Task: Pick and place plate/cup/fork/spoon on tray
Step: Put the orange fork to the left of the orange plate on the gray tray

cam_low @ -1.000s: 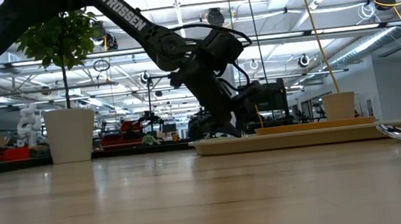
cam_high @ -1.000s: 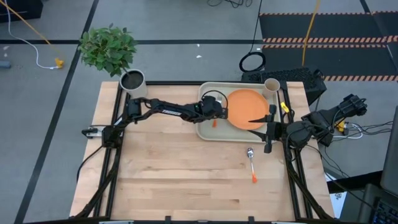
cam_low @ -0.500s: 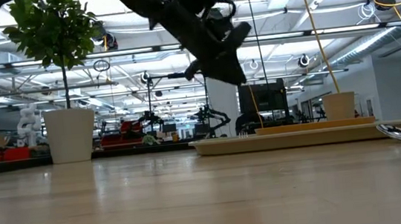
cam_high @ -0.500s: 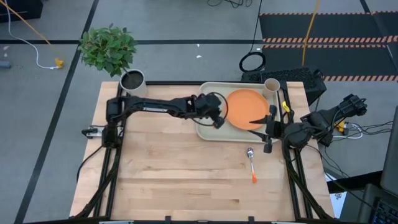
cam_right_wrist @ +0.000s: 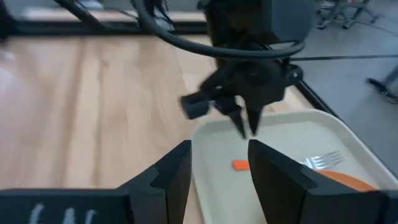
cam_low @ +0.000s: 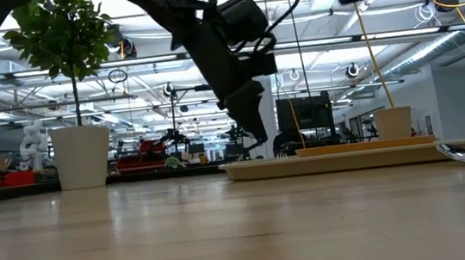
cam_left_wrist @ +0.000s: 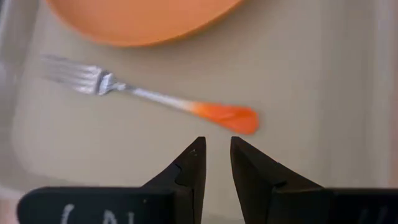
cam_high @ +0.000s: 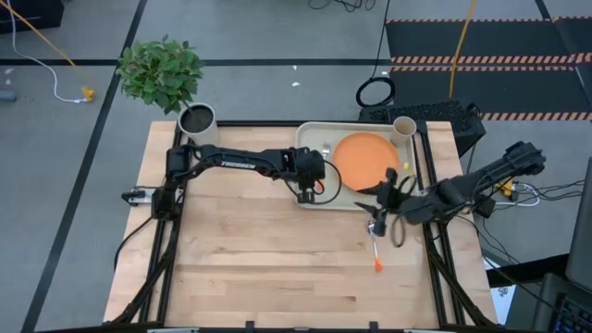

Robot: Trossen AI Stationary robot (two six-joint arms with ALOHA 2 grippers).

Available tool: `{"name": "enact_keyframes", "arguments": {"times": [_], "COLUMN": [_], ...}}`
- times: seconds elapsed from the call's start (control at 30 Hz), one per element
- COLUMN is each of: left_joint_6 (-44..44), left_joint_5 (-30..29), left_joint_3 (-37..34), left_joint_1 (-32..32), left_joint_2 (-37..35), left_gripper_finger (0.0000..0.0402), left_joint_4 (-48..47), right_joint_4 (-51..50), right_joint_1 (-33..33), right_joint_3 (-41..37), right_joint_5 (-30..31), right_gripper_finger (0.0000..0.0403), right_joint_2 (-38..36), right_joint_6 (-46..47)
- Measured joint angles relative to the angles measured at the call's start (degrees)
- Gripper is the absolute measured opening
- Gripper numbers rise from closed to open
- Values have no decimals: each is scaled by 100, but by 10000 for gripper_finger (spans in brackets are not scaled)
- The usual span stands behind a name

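Currently my left gripper (cam_left_wrist: 216,163) hangs empty above the tray (cam_high: 314,196), jaws nearly together, fork (cam_left_wrist: 149,96) lying at its 9 o'clock side beside the plate (cam_high: 363,159). My right gripper (cam_high: 377,205), jaws slightly parted, hovers over the spoon (cam_high: 375,242) on the table.

Place: a large open robotics lab or workshop hall, seen beyond my wooden table (cam_high: 259,250).
Ceiling: exposed beams, ducts and rows of strip lights (cam_low: 164,59).
Floor: grey concrete; black mats edged with orange-and-white hazard tape (cam_high: 481,60).
Cabling: loose cords (cam_high: 46,69) trailing across the floor.
Background: other equipment and machines (cam_low: 143,148) standing far behind me.
Decoration: a potted plant (cam_low: 74,103) at my table's corner.
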Motion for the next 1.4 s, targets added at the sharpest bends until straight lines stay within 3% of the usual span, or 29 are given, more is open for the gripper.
{"name": "enact_keyframes", "arguments": {"times": [0.27,0.37,0.53,0.73,0.83,1.0,1.2,1.4], "left_joint_6": [-103,-313,-783,-858,-907,-1317,-1551,-1666], "left_joint_5": [-68,-518,-931,-913,-912,-859,-847,-845], "left_joint_3": [-9,-4,-133,-1441,-2174,-2948,-3212,-3271], "left_joint_1": [-118,-200,-180,-279,-319,-442,-698,-913], "left_joint_2": [-166,-605,-1323,-2389,-2822,-3246,-3289,-3289], "left_gripper_finger": [76,76,76,76,76,76,76,76], "left_joint_4": [-244,-734,-1503,-183,455,757,844,867], "right_joint_4": [608,1502,3323,4598,4866,4886,4817,4398], "right_joint_1": [-527,-911,-1757,-2713,-3145,-3633,-3847,-3843], "right_joint_3": [-380,-754,-1173,-1178,-1175,-928,-568,-244], "right_joint_5": [18,-73,-1346,-2557,-3032,-3530,-3894,-3880], "right_gripper_finger": [153,153,153,130,104,55,5,5], "right_joint_2": [898,1236,1913,3039,3561,4237,4866,5065], "right_joint_6": [0,-192,-782,-1303,-1322,-1576,-1862,-1938]}}
